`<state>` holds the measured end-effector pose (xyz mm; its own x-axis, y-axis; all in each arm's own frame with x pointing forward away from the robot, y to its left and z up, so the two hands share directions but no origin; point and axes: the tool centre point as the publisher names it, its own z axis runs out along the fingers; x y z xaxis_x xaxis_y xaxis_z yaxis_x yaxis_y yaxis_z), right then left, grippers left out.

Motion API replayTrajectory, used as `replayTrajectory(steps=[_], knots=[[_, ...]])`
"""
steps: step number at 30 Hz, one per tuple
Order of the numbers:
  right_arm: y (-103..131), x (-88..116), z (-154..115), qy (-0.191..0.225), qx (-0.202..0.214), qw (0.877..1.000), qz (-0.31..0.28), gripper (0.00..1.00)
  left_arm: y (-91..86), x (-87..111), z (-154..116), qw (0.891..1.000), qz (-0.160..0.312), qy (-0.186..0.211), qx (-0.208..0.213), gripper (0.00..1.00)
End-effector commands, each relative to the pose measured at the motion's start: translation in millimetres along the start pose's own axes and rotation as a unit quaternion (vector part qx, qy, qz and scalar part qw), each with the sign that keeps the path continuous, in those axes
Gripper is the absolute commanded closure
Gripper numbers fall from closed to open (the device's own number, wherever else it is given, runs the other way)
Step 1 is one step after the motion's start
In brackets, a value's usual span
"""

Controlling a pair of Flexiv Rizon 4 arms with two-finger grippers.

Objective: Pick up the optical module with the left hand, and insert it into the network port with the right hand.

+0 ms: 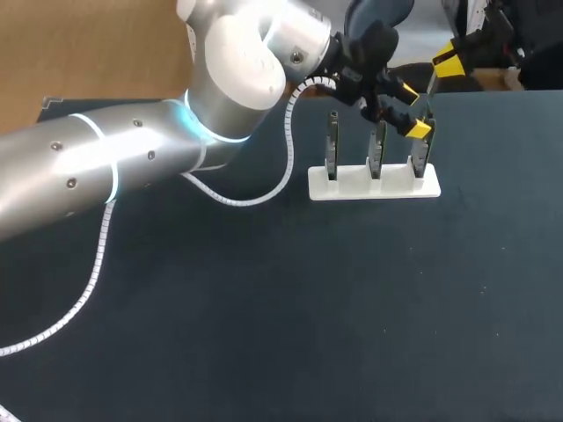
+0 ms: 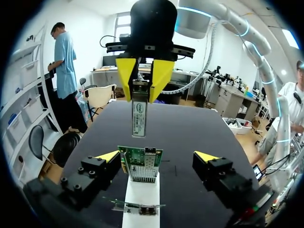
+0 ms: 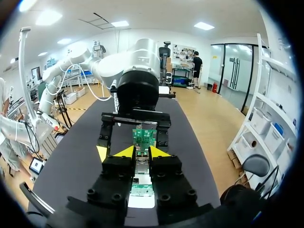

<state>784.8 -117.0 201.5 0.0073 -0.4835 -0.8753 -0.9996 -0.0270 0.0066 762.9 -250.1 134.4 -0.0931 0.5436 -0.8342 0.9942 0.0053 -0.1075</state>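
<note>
dark table (image 1: 264, 308) with white stand (image 2: 141, 199) of three upright cards (image 1: 376, 154) | left gripper (image 2: 157, 156) fingers apart, straddling end card (image 2: 140, 164) | right gripper (image 3: 141, 152) clamped on optical module (image 2: 139, 95), upright just above that card | module label (image 2: 138, 121) reads Intel

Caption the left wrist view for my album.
Right hand holds the optical module above the network card; left hand open.
</note>
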Motion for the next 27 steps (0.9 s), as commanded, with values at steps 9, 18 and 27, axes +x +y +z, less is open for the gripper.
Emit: replayTrajectory(steps=[9, 18, 27], knots=[[0, 1, 0, -0.002, -0.001, 1.0, 0.002, 1.0, -0.2, 0.5, 1, 1.0, -0.002, 0.007, -0.001, 0.0], [-1, 5, 2, -0.002, -0.003, 1.0, 0.007, 1.0, -0.2, 0.5, 1, 1.0, -0.002, 0.007, -0.001, 0.0], [-1, 11, 5, 0.007, -0.005, 1.0, 0.009, 1.0, -0.2, 0.5, 1, 1.0, -0.002, 0.007, -0.001, 0.0]])
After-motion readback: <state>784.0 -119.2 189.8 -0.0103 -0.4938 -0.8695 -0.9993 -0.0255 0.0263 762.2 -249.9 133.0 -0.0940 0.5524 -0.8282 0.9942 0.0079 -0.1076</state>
